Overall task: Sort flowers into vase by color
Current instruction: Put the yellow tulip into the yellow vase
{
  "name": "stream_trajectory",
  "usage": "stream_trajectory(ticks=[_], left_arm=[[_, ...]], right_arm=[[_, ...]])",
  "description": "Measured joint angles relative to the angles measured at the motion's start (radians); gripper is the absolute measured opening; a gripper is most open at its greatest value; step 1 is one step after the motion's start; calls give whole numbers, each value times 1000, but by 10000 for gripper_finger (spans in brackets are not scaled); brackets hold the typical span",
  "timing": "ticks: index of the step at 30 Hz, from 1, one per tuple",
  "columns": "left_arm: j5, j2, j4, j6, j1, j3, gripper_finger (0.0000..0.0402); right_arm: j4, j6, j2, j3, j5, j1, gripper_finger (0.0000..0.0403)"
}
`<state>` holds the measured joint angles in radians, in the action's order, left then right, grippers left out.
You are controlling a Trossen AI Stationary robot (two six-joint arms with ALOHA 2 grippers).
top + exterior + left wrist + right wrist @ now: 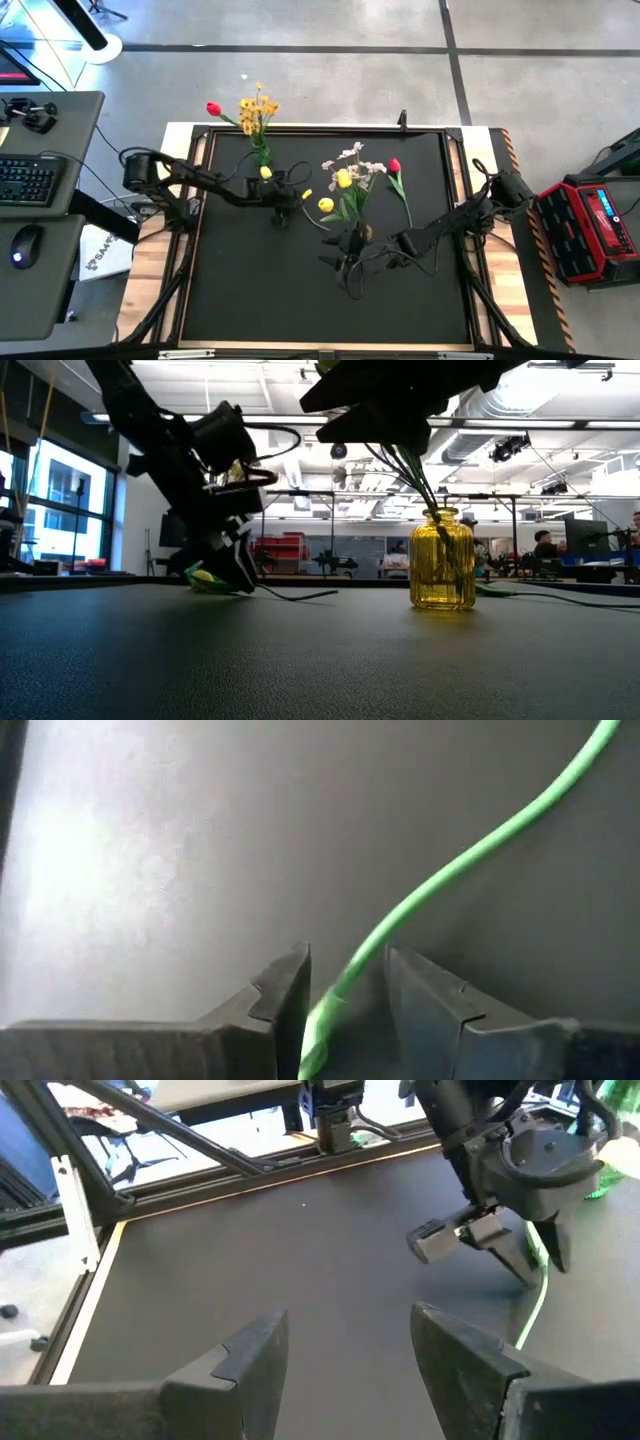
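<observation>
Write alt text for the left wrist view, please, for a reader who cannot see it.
The left gripper points its two dark fingers down at the black table mat, with a thin bright green flower stem running between them. The fingers stand slightly apart around the stem, which curves away across the mat.

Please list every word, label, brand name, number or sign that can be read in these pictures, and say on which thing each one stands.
No text can be read with certainty.
White sheet left of the table: dark print, too blurred to read.
Red case right of the table: a white label, too small to read.
Yellow vase, flowers and arms: no writing visible.
</observation>
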<state>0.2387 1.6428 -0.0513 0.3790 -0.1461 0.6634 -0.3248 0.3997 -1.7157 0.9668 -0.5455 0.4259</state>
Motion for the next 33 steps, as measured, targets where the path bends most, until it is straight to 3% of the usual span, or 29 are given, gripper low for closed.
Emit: stream_trajectory(ticks=[9, 14, 18, 23, 29, 33], left_arm=[[-130, 12, 14, 70, 2, 38, 9], [-108, 11, 95, 21, 44, 79, 4], [-103, 11, 235, -128, 121, 136, 3], [-147, 11, 428, -358, 234, 207, 1], [-159, 10, 236, -607, 348, 211, 8], [-170, 10, 172, -665, 371, 211, 47]], right_arm=[[7, 23, 0, 0, 0, 0, 199], [5, -73, 0, 0, 68, 37, 199], [42, -165, 0, 28, 116, 101, 199], [286, -118, 2, 137, 109, 132, 199], [586, 99, 2, 247, 70, 149, 199], [630, 131, -23, 259, 146, 128, 199]])
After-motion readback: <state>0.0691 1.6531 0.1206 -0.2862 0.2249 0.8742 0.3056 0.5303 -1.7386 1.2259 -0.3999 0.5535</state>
